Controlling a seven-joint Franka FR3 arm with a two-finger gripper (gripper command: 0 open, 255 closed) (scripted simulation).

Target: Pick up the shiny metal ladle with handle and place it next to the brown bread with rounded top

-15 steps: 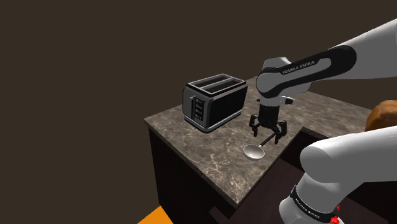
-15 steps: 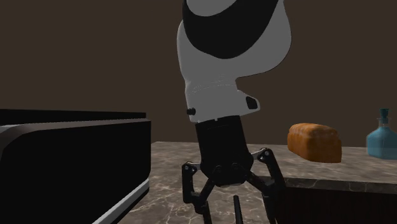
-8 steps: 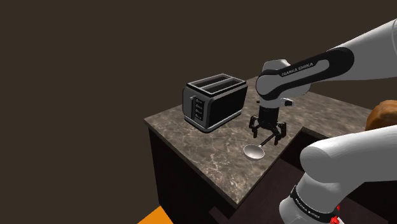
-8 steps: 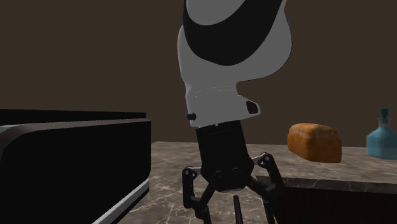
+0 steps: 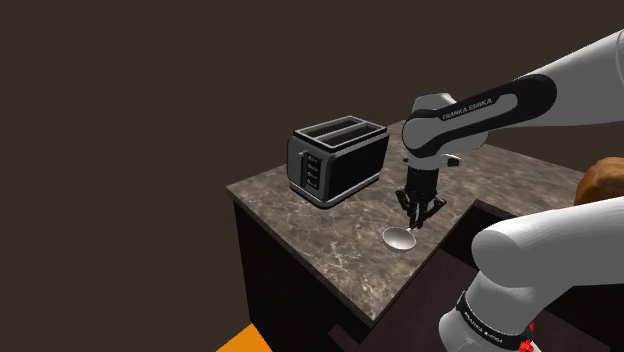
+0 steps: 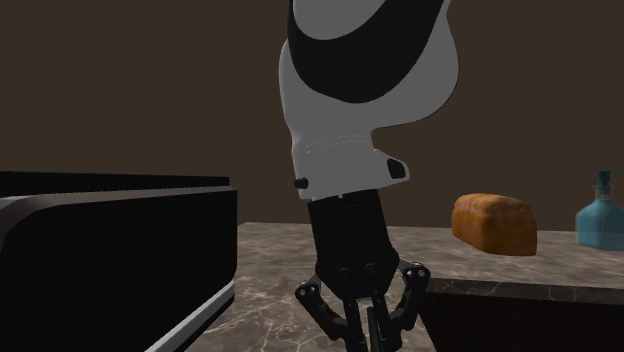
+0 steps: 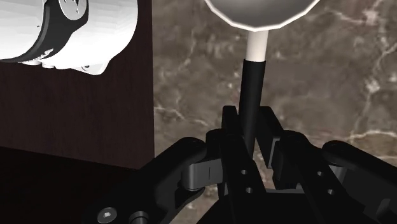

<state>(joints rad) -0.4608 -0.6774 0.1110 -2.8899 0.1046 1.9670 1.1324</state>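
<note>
Gripper (image 5: 416, 221) was pictured clamped on the ladle (image 5: 399, 238) by its handle, bowl pointed ahead, well apart from the bread (image 5: 602, 180).

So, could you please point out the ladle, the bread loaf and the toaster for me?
ladle (image 5: 400, 238): shoulder view, middle of its shiny bowl.
bread loaf (image 6: 493, 223): second exterior view, its brown side face.
toaster (image 5: 352, 168): shoulder view, its dark long side panel.

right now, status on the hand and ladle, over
Hand shut on the ladle by its dark handle. Bowl down on the marble counter, not yet lifted. Toaster on the side away from the bread loaf, not in the way.
</note>
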